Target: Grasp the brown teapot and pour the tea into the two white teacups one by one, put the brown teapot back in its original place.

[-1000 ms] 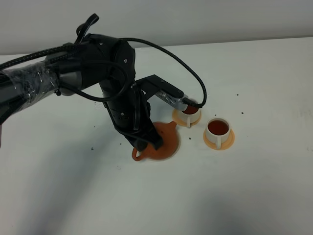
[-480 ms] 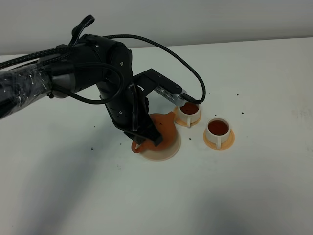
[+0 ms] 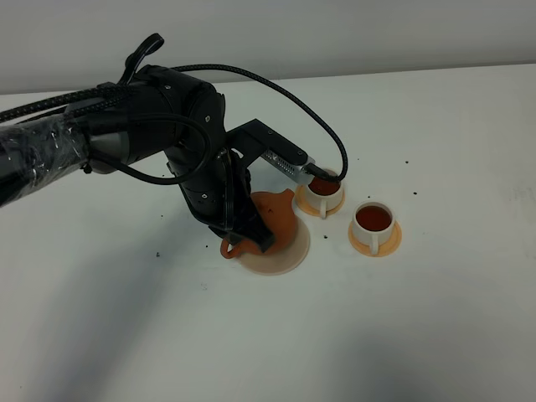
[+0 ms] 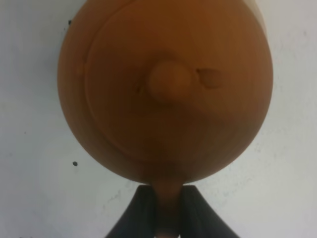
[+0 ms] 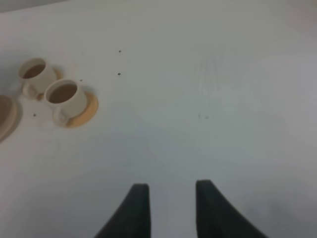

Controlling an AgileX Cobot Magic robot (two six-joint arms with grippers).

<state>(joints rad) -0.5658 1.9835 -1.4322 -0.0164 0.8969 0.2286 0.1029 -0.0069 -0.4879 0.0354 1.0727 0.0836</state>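
The brown teapot [image 3: 275, 218] stands over the pale beige coaster [image 3: 283, 255], whose front edge shows beneath it. I cannot tell whether it rests on the coaster or hangs just above. My left gripper [image 3: 243, 243] is shut on the pot's loop handle [image 4: 166, 206]. The left wrist view looks down on the lid and knob [image 4: 169, 82]. Two white teacups [image 3: 323, 192] [image 3: 373, 220] on orange saucers stand right of the pot, both holding dark reddish tea. My right gripper [image 5: 171, 208] is open and empty over bare table, and both cups [image 5: 34, 72] [image 5: 64, 94] show far off in its view.
The left arm [image 3: 167, 126] and its cable [image 3: 322, 134] arch over the farther cup. A few dark specks [image 3: 157, 254] lie on the white table [image 3: 435, 318]. An edge of the coaster [image 5: 5, 116] shows in the right wrist view.
The left arm with the teapot has shifted a little left and up in the high view, so more of the beige coaster shows. The cups have not moved.
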